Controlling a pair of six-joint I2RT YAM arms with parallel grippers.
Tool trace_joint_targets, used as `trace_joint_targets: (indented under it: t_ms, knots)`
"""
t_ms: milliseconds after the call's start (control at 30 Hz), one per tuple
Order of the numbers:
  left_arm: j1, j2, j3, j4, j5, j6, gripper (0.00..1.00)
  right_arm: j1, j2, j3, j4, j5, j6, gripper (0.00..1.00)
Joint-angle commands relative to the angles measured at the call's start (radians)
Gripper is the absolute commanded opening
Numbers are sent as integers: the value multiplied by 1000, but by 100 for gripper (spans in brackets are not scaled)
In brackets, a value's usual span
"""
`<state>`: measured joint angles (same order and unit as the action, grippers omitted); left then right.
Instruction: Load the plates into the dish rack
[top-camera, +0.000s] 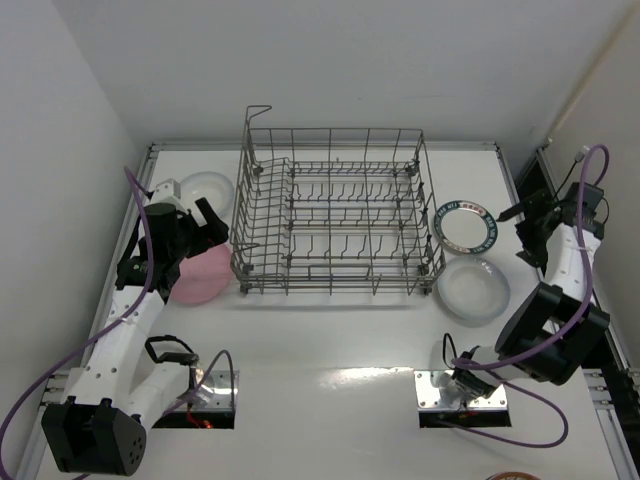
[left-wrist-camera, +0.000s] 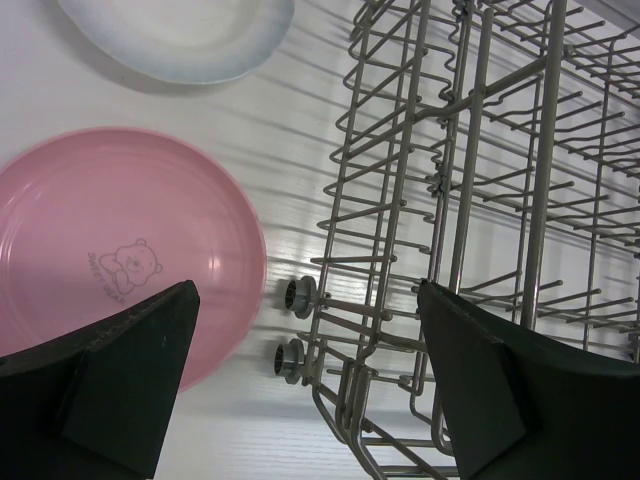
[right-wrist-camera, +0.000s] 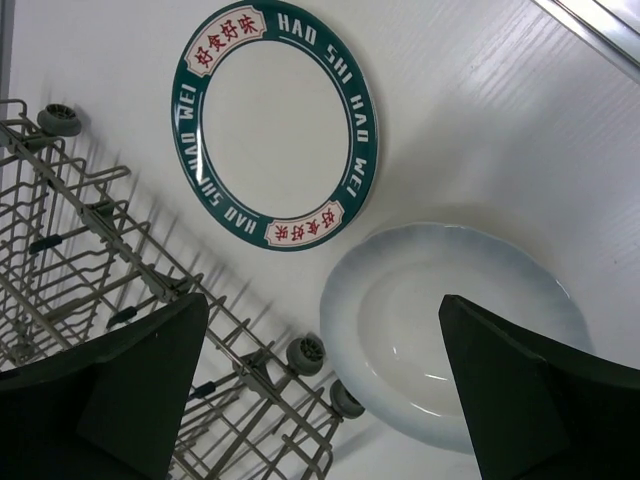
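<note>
The grey wire dish rack (top-camera: 335, 215) stands empty mid-table. Left of it a pink plate (top-camera: 203, 277) lies flat, with a white plate (top-camera: 207, 188) behind it. Right of the rack lie a teal-rimmed plate (top-camera: 464, 224) and a pale plate (top-camera: 473, 288). My left gripper (top-camera: 213, 228) is open and empty above the gap between the pink plate (left-wrist-camera: 110, 250) and the rack's left side (left-wrist-camera: 480, 200). My right gripper (top-camera: 520, 235) is open and empty, held just right of the teal-rimmed plate (right-wrist-camera: 275, 120) and the pale plate (right-wrist-camera: 450, 330).
The rack has small wheels (left-wrist-camera: 298, 297) at its lower corners and a raised loop (top-camera: 258, 112) at its back left. White walls close the table at the back and sides. Metal rails (top-camera: 150, 160) run along the table's edges.
</note>
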<state>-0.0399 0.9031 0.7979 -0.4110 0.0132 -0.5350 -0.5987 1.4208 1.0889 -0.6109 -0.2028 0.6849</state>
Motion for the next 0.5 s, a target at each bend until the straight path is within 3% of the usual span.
trace_joint_targets:
  t_ms: [0, 200, 467]
  knots:
    - [-8, -1, 38, 18, 2, 0, 89, 0, -14, 60, -10, 52, 15, 100]
    - [-8, -10, 38, 18, 2, 0, 89, -78, 15, -50, 126, -72, 58, 99]
    - [-8, -10, 38, 18, 13, 0, 89, -96, 130, -41, 117, -41, 5, 93]
